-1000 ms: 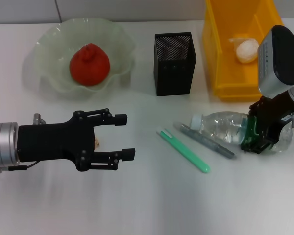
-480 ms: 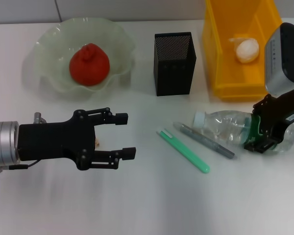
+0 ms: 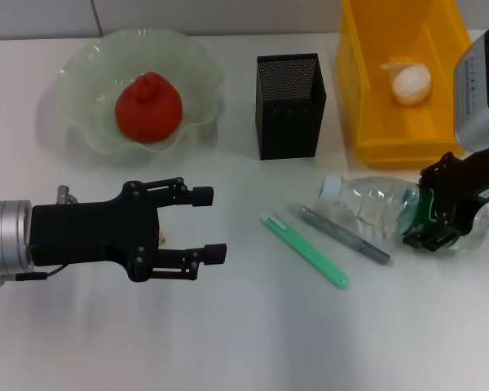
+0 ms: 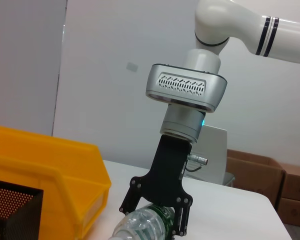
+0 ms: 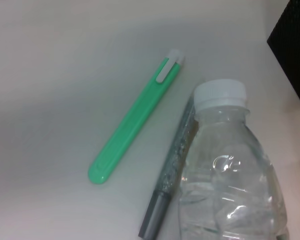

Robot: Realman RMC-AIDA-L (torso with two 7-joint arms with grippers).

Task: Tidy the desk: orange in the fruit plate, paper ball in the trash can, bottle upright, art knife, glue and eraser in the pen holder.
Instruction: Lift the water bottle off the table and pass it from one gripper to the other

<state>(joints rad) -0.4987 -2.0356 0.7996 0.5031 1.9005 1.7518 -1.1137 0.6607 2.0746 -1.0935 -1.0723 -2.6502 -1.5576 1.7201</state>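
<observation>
Bottle-lifting is getting going: the right claw (image 3: pixel 434 218) is clamped on the green-labelled end of the small clear plastic water bottle (image 3: pixel 373 206) and tipping its white-capped end up, higher than a second ago, off the white table (image 3: pixel 244 342). Left claw (image 3: pixel 205 224) is hovering with fingers apart over the table's left side.
</observation>
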